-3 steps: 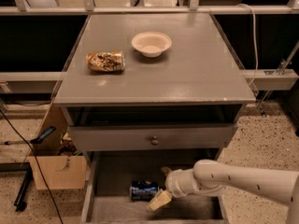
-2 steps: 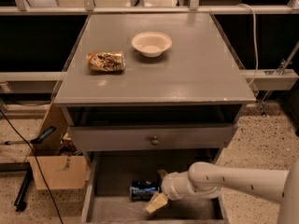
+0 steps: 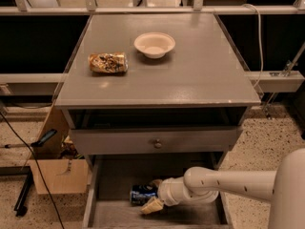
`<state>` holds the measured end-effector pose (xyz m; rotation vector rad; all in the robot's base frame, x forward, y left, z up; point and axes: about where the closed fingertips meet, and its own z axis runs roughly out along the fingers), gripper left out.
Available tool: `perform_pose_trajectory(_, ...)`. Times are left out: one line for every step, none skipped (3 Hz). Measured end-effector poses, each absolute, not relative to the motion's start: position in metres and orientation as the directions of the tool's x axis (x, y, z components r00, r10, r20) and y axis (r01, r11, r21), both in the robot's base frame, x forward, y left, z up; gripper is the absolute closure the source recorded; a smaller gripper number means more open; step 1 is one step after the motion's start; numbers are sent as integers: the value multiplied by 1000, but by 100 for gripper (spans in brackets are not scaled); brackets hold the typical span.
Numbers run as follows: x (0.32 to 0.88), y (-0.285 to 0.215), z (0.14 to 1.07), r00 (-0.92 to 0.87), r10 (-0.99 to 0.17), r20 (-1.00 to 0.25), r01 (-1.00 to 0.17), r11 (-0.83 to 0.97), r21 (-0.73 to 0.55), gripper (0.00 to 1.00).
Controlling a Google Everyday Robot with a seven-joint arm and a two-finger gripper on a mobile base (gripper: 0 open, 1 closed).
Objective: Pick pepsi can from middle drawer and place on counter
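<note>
The blue can [image 3: 142,194] lies on its side on the floor of the drawer [image 3: 116,178], which is pulled out at the bottom of the cabinet, toward the near edge of the view. The can sits roughly in the middle of the drawer, with its length running left to right (its silver end faces left). The gripper [image 3: 154,197] is down inside the drawer at the can's right end, right up against it. Whether it has closed on the can or only sits beside it, I cannot tell. The pale arm [image 3: 228,182] reaches in from the right, passing over the drawer's right wall.

Above the open drawer is a closed drawer front [image 3: 190,140] with a small round knob [image 3: 157,143] at its middle. Above that is a dark open gap just under the top.

The bench [image 3: 200,75] is a flat grey square with pale worn edges. A shallow cream bowl [image 3: 154,45] stands on it toward the far side, a little left of centre. A tan can [image 3: 108,62] (dented, patterned) lies on its side to the left of the bowl and nearer, well apart from it.

On the speckled floor [image 3: 267,142] to the left of the cabinet stands a cardboard box [image 3: 57,175], just beside the drawer's left wall. A dark cable [image 3: 28,161] trails across the floor past the box.
</note>
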<state>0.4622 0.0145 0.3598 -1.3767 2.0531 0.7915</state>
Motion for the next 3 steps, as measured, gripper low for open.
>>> perform_pose_trajectory(462, 15, 360, -333, -620, -711, -936, 306, 172, 50)
perform_pose_trajectory(462, 15, 360, -333, -620, -711, -936, 306, 172, 81)
perform_pose_trajectory(462, 15, 360, -333, -620, -711, -936, 306, 172, 100)
